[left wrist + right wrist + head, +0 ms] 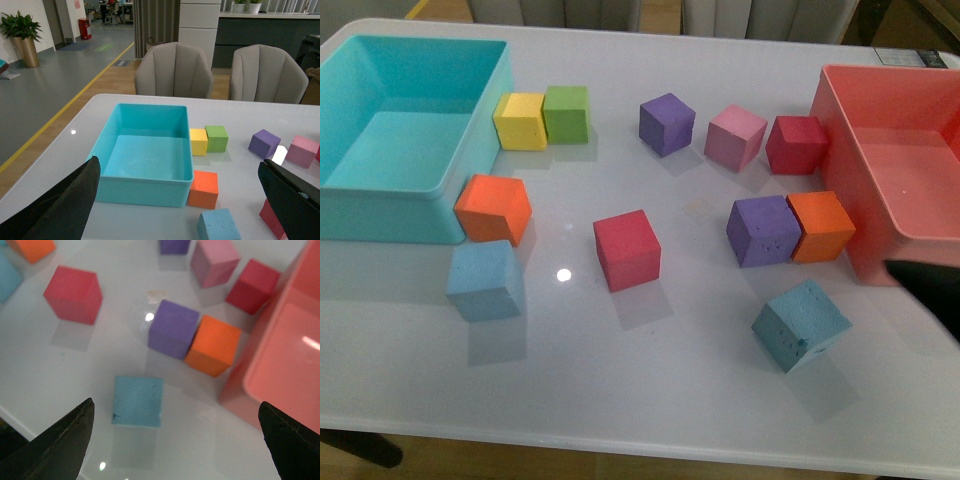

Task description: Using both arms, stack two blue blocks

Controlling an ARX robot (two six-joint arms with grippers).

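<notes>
Two sky-blue blocks lie on the white table. One blue block (483,278) sits front left, just in front of an orange cube (495,208). The other blue block (801,324) sits front right, turned at an angle. My left gripper (177,165) is open and empty, raised above the table, with the left blue block (218,225) below and between its fingers. My right gripper (175,405) is open and empty above the right blue block (137,401). Part of the right gripper (930,290) shows at the front view's right edge.
A turquoise bin (415,215) stands at the left and a coral bin (840,130) at the right. A red cube (627,250) lies mid-table. A purple cube (763,230) and an orange cube (821,226) touch beside the coral bin. Several more cubes lie further back.
</notes>
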